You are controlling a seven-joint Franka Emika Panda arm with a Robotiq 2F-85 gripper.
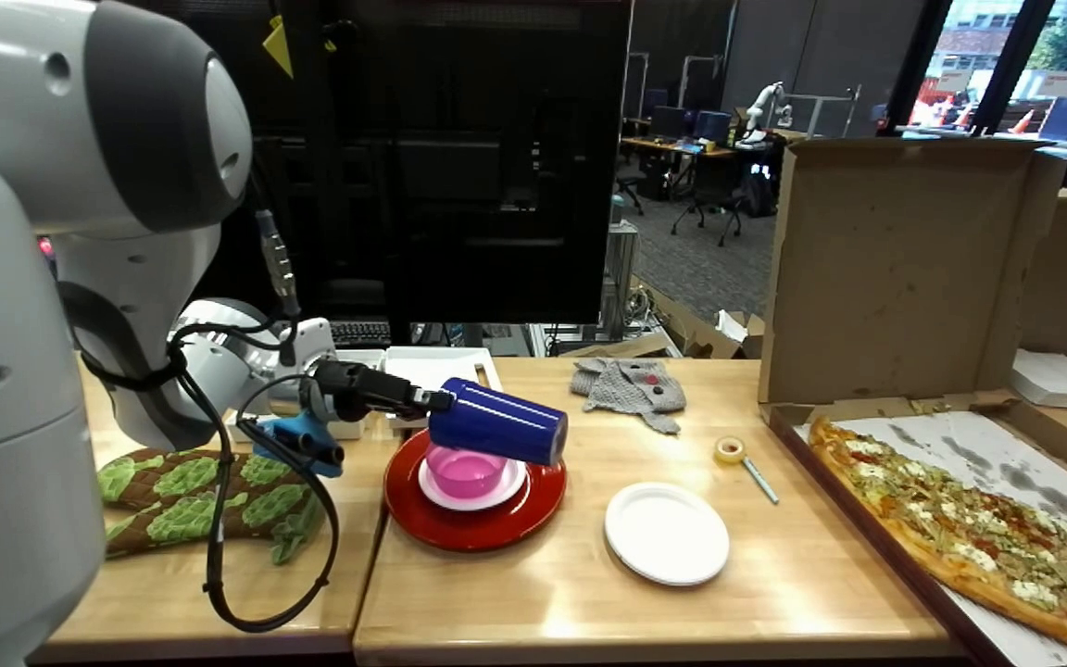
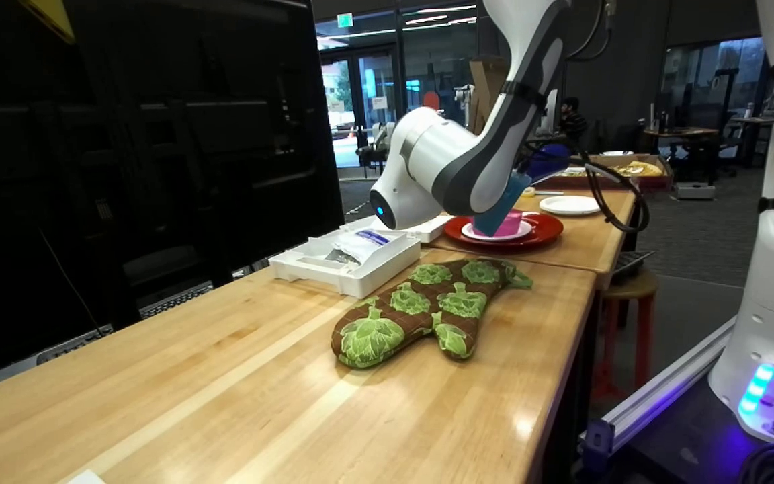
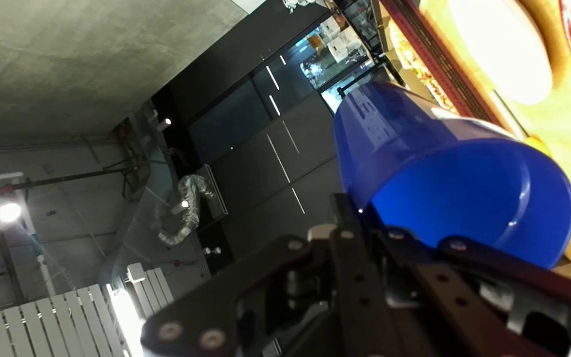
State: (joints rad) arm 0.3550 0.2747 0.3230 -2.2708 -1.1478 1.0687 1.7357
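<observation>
Though wrist cam sees inside cup (image 3: 456, 181), bowl (image 1: 464, 477): both ext. views only.

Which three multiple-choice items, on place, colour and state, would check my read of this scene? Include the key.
1. What is the pink bowl on?
A) oven mitt
B) white saucer
C) pizza box

2. What colour is the cup in the gripper?
A) blue
B) yellow
C) red

3. How is the cup held?
A) upright
B) upside down
C) tipped sideways

1 B: the saucer, on the red plate, shows around the bowl's base.
2 A: the cup's wall looks blue in all three views.
3 C: in an exterior view it lies nearly level.
</observation>
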